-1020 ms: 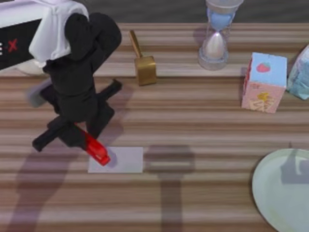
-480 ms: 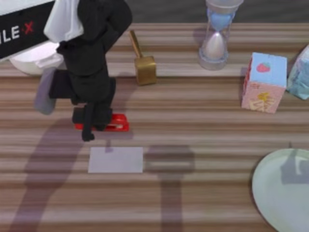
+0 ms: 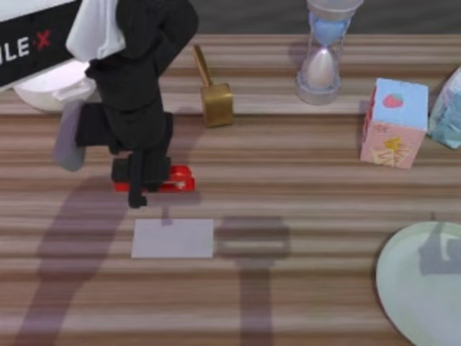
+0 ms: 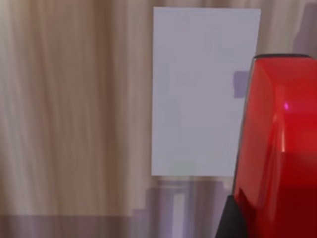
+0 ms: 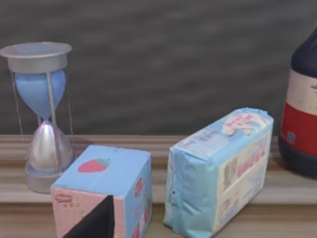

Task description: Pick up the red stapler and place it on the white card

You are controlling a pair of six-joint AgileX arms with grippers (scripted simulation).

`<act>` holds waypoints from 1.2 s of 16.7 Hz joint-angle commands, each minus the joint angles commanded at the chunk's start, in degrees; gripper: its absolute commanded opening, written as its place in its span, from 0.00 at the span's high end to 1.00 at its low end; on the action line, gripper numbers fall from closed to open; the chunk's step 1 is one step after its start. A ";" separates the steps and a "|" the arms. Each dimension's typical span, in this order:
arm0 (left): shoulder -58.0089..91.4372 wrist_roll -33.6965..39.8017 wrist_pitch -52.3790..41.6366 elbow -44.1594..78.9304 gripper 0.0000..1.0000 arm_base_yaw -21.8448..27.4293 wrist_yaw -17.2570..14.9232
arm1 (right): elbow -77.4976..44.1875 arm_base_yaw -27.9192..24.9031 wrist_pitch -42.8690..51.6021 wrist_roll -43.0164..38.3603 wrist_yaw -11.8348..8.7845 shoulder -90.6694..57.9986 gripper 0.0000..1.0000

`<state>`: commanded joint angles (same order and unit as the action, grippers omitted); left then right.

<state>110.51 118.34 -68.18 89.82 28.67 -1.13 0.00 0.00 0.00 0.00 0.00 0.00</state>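
Note:
My left gripper [image 3: 141, 180] is shut on the red stapler [image 3: 178, 180], which lies level and crosswise in the top view, just beyond the far edge of the white card [image 3: 173, 238]. The arm's black body hides the stapler's middle. In the left wrist view the red stapler [image 4: 280, 144] fills one side close to the camera, with the white card [image 4: 203, 91] flat on the wood beyond it and a dark finger [image 4: 229, 224] at its base. My right arm is outside the top view; its wrist view shows only one dark finger [image 5: 99, 219].
A brass mallet [image 3: 215, 101], an hourglass [image 3: 322, 61], a pink and blue carton [image 3: 395, 122] and a blue packet [image 3: 448, 109] stand along the back. A pale round plate [image 3: 425, 288] sits front right, a white bowl [image 3: 47, 92] back left. A dark bottle [image 5: 300, 114] stands beside the packet.
A second ago the stapler hung tilted over the card's left edge. The left arm has drawn back and turned, so the stapler is level beyond the card's far edge. It barely moved in the last half second.

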 joint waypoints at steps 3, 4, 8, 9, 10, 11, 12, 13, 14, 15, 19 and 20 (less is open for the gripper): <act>1.30 -0.01 4.07 -2.90 1.00 0.03 0.04 | 0.00 0.00 0.00 0.00 0.00 0.00 0.00; 2.08 0.07 6.55 -4.43 1.00 0.04 0.05 | 0.00 0.00 0.00 0.00 0.00 0.00 0.00; 5.57 0.26 17.41 -11.11 1.00 0.32 -0.02 | 0.00 0.00 0.00 0.00 0.00 0.00 0.00; 6.27 0.33 19.08 -12.35 1.00 0.39 -0.05 | 0.00 0.00 0.00 0.00 0.00 0.00 0.00; 6.76 0.40 20.12 -13.17 1.00 0.45 -0.07 | 0.00 0.00 0.00 0.00 0.00 0.00 0.00; 7.00 0.43 20.57 -13.55 1.00 0.49 -0.07 | 0.00 0.00 0.00 0.00 0.00 0.00 0.00; 7.01 0.43 20.58 -13.55 1.00 0.49 -0.07 | 0.00 0.00 0.00 0.00 0.00 0.00 0.00; 7.01 0.43 20.58 -13.55 1.00 0.49 -0.07 | 0.00 0.00 0.00 0.00 0.00 0.00 0.00; 7.01 0.43 20.58 -13.55 1.00 0.49 -0.07 | 0.00 0.00 0.00 0.00 0.00 0.00 0.00; 7.01 0.43 20.58 -13.55 0.92 0.49 -0.07 | 0.00 0.00 0.00 0.00 0.00 0.00 0.00; 7.01 0.43 20.58 -13.55 0.62 0.49 -0.07 | 0.00 0.00 0.00 0.00 0.00 0.00 0.00; 7.01 0.43 20.58 -13.55 0.55 0.49 -0.07 | 0.00 0.00 0.00 0.00 0.00 0.00 0.00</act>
<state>117.52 118.77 -47.60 76.26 29.16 -1.20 0.00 0.00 0.00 0.00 0.00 0.00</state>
